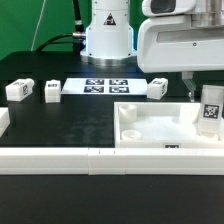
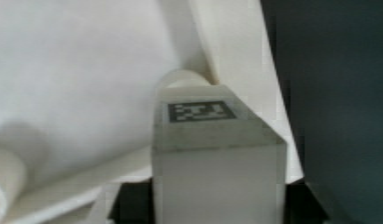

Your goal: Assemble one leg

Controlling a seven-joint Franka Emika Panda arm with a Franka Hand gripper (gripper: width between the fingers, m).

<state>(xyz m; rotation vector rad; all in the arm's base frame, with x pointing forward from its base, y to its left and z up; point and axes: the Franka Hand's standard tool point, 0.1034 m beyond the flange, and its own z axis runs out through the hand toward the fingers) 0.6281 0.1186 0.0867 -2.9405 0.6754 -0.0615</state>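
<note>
My gripper (image 1: 208,98) is shut on a white leg (image 1: 210,108) with a black-and-white tag and holds it upright over the near right corner of the large white tray-like panel (image 1: 150,130). In the wrist view the leg (image 2: 214,150) fills the middle between my dark fingers (image 2: 143,195), with the panel's rim (image 2: 232,50) beyond it. Three more legs stand on the black table: two at the exterior view's left (image 1: 17,91) (image 1: 51,92) and one behind the panel (image 1: 157,88).
The marker board (image 1: 105,86) lies flat at the back centre. The robot base (image 1: 107,35) stands behind it. A long white rail (image 1: 60,157) runs along the table's front edge. A white block (image 1: 3,122) sits at the far left.
</note>
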